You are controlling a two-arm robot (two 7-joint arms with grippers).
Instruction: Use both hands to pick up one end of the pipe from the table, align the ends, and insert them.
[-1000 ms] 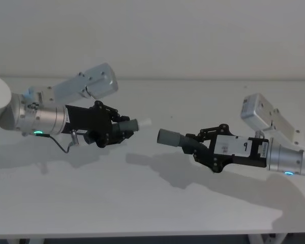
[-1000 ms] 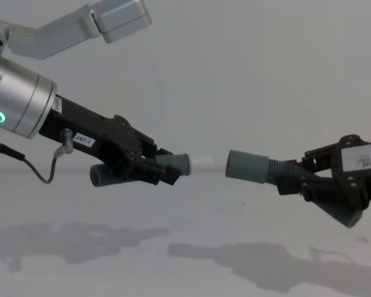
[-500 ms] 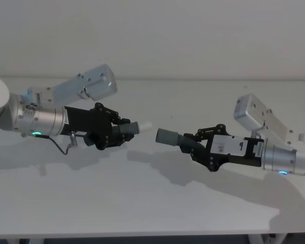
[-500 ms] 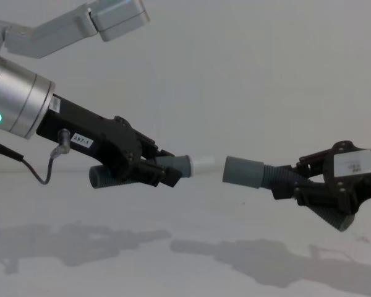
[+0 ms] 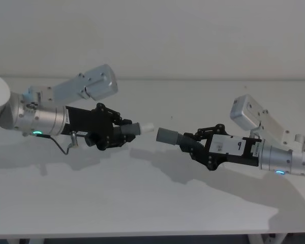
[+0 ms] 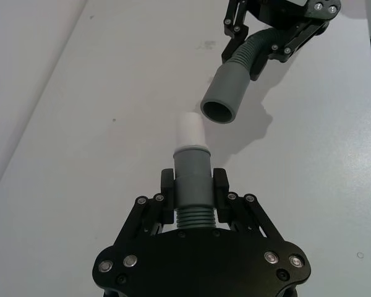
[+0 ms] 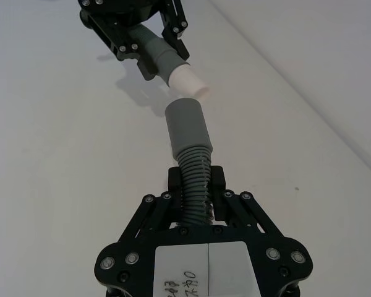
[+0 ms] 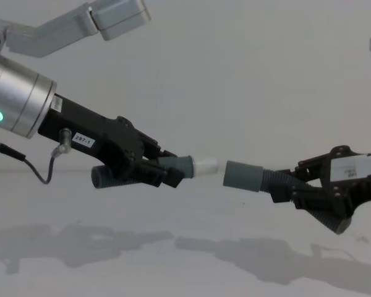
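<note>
The left gripper [image 5: 123, 133] is clamped on the pipe piece with the whitish tip [image 5: 147, 126], holding it clear above the bench [image 5: 152, 203]. Just ahead of that tip, apart from it by a small gap, sits the grey socket collar [image 5: 167, 135] of the other pipe piece, which the right gripper [image 5: 192, 144] grips by its ribbed section. Both pickups look done and the mouths roughly face each other. In the left wrist view the socket [image 6: 222, 99] seems slightly off the tip's [image 6: 191, 131] axis, so final alignment and insertion remain.

Whitish tip [image 8: 205, 165] left, socket collar [image 8: 242, 176] right, just apart above table [image 5: 142, 203].
</note>
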